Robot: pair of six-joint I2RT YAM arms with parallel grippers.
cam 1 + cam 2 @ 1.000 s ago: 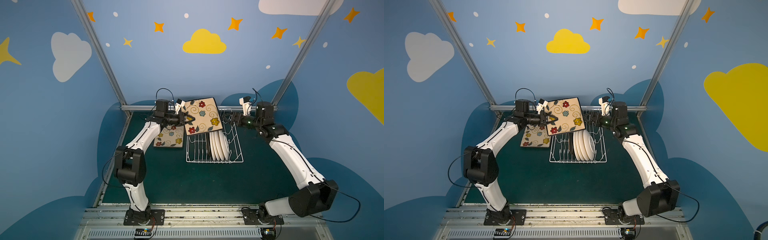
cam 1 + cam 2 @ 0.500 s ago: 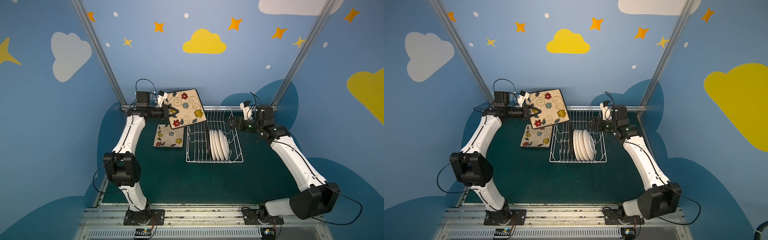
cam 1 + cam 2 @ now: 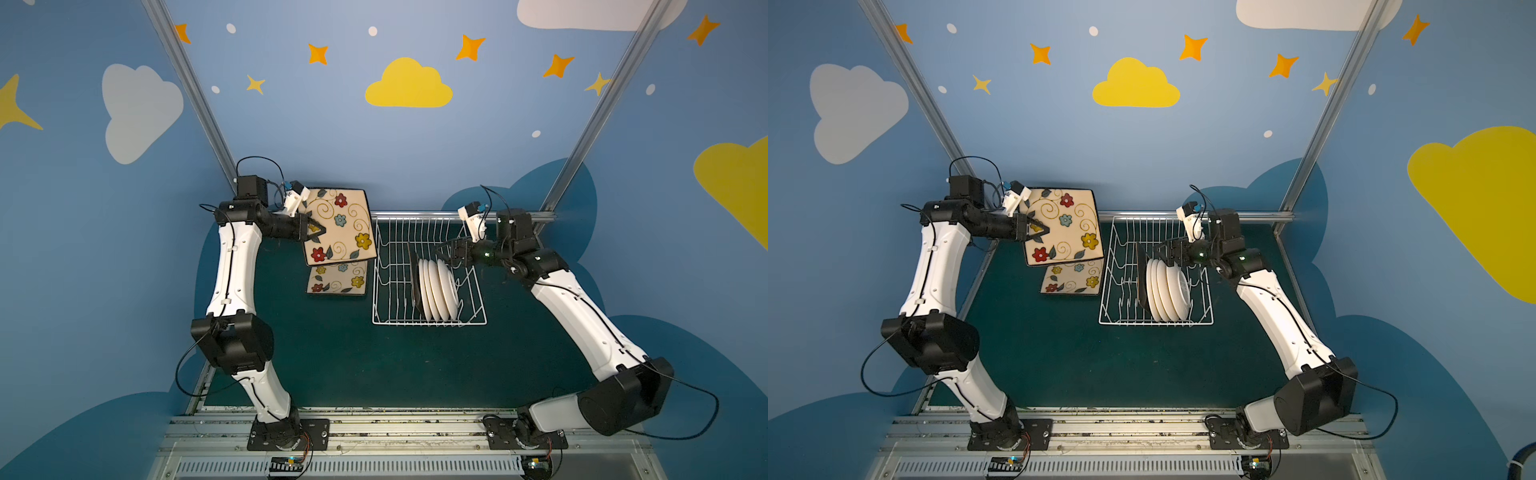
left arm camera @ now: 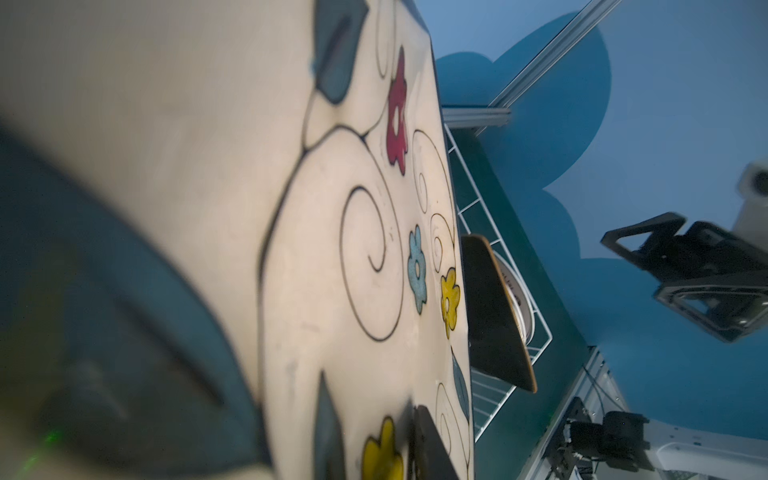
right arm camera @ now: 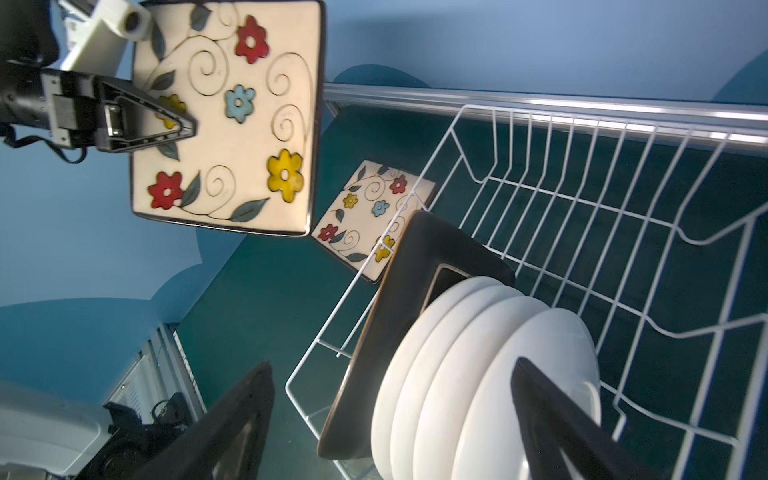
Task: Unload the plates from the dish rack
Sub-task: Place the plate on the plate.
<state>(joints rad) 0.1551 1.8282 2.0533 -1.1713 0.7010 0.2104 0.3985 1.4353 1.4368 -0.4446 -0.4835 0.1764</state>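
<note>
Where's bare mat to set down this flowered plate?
Bare mat in front of the rack and the flat plate, up to the rail; a strip between that plate and the left arm. Crowded: the rack's plates by the right tool.

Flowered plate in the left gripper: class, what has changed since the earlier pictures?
The left gripper, shut on the flowered plate, carried it leftwards off the dish rack to above the second flowered plate on the table. The open right gripper dipped slightly toward the white plates. Rack, racked plates and the lying plate stayed put.
</note>
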